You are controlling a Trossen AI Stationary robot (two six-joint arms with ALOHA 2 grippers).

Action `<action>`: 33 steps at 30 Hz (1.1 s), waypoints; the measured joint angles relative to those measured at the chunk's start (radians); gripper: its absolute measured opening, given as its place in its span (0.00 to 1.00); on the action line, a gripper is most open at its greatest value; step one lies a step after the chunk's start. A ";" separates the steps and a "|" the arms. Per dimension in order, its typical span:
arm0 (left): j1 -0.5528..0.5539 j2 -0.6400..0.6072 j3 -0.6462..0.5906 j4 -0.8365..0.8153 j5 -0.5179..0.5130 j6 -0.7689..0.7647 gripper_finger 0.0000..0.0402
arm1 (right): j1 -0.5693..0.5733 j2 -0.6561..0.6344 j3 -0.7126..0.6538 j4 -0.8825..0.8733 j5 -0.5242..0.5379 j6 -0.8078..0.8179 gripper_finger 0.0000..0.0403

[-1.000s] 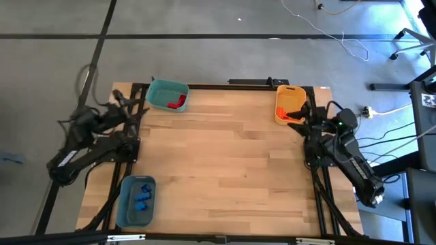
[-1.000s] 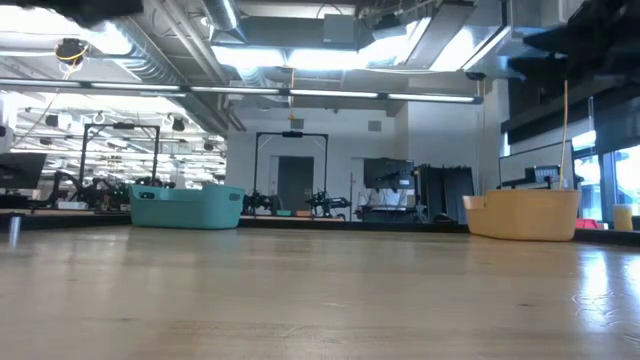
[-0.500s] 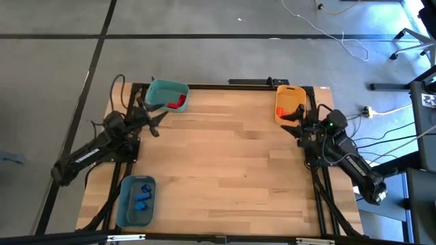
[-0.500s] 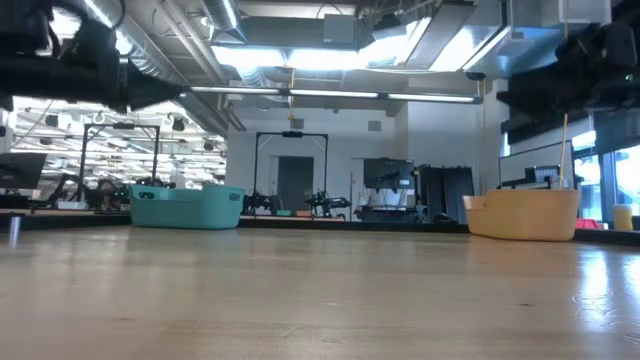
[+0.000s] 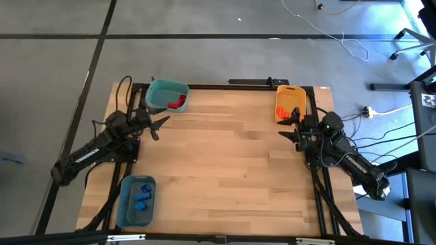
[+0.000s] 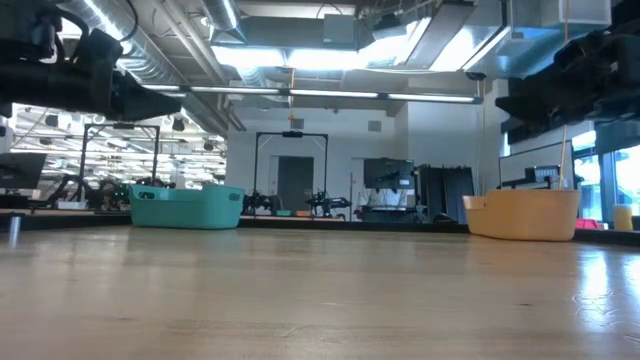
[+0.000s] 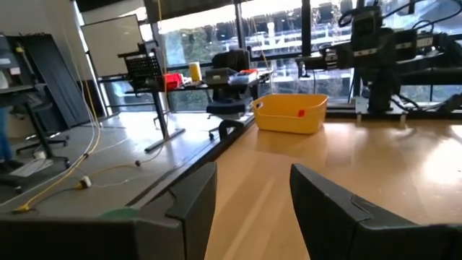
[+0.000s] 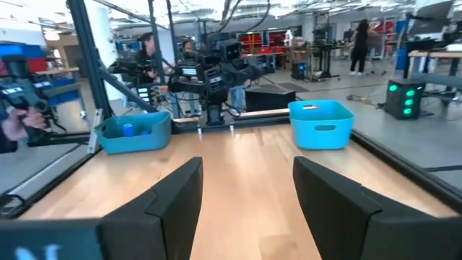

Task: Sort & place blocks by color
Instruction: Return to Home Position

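Red blocks [image 5: 178, 102] binned, near left claw [image 5: 158, 127]

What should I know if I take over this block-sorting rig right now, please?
Left claw: open, empty, over the table by the teal bin.
Right claw: open, empty, by the yellow bin.
Blocks: red blocks in the teal bin, orange blocks in the yellow bin, blue blocks in the grey-blue bin.
Done: every block in view lies in a bin, one colour each.
Left: apparently only parking both arms.
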 joint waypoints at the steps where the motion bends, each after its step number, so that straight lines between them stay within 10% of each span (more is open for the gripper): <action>1: 0.000 0.000 0.000 -0.005 -0.003 0.000 0.42 | 0.006 0.000 0.000 0.000 0.000 0.015 0.54; 13: 0.000 0.000 0.001 -0.061 -0.058 -0.075 0.42 | 0.026 0.000 0.000 -0.002 -0.015 0.117 0.54; 21: 0.000 0.000 0.001 -0.061 -0.049 -0.088 0.42 | 0.026 0.000 0.000 -0.004 -0.310 -0.029 0.54; 33: 0.000 0.000 0.000 -0.062 -0.115 -0.035 0.42 | 0.026 0.000 0.000 -0.003 -0.207 -0.060 0.54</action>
